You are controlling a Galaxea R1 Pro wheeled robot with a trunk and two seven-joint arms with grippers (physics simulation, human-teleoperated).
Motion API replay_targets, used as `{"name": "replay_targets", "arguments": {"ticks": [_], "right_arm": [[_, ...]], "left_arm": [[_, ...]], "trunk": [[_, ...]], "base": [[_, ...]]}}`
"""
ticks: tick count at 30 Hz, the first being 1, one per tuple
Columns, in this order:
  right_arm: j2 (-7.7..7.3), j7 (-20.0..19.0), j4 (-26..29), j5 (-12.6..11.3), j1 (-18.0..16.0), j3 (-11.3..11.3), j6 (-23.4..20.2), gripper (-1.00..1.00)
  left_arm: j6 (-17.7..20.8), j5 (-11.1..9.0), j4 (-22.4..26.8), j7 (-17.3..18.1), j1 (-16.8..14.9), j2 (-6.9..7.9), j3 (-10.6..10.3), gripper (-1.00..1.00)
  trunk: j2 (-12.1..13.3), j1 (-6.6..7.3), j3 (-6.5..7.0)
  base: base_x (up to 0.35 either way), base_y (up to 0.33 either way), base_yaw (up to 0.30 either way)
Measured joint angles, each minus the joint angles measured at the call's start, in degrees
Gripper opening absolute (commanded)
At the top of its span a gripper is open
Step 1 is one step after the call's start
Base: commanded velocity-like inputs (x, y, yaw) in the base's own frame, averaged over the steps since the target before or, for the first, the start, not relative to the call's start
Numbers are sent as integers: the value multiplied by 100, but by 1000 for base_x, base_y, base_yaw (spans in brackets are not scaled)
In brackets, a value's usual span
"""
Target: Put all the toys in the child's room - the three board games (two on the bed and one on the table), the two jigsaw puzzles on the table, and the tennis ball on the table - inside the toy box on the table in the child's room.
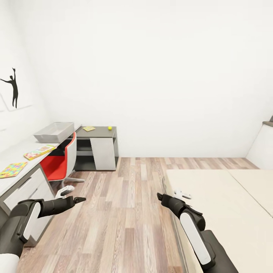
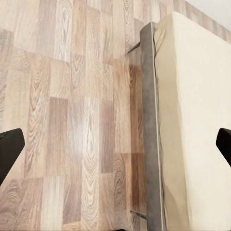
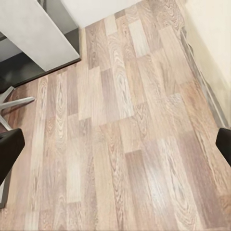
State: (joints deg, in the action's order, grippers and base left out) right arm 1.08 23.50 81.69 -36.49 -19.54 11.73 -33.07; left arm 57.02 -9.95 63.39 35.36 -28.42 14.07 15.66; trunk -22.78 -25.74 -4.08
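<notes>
We stand on the wooden floor between the counter on our left and the bed on our right, both arms held low and empty. The left gripper shows its jaws spread wide in the left wrist view, one dark tip at each edge of that picture, with nothing between them; the right gripper likewise has its jaws parted and bare in the right wrist view. On the counter lie a jigsaw puzzle nearest us, then a long red, yellow and green board game, then the toy box at the far end. A second flat yellow toy and the tennis ball rest on the lower dark cabinet beyond, with a red chair tucked beside it. The visible part of the bed carries no game box. We judge this a transit step: nothing is yet held. The next move calls for turning the base towards either the counter or the unseen part of the bed, then reaching for a toy.
</notes>
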Motion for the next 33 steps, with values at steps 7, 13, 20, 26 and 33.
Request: {"name": "replay_targets", "arguments": {"ticks": [7,13,20,26,33], "right_arm": [[0,-1,-3,1,0,1,1,100],[-1,0,-3,0,0,-1,0,100],[-2,-1,-3,1,0,0,1,100],[-2,-8,-3,0,0,-1,1,100],[-2,-10,-3,0,0,-1,1,100]], "left_arm": [[0,4,6,1,0,-11,1,100],[0,-1,2,-2,0,-22,-7,100],[0,3,5,0,0,-25,-8,100],[0,1,4,0,0,-26,-9,100],[0,2,5,1,0,-27,-8,100]], "trunk": [[0,0,0],[0,0,0],[0,0,0],[0,0,0],[0,0,0]], "base": [[0,-97,0],[0,-149,0],[0,-55,0],[-14,-14,0],[-8,-18,0]]}}
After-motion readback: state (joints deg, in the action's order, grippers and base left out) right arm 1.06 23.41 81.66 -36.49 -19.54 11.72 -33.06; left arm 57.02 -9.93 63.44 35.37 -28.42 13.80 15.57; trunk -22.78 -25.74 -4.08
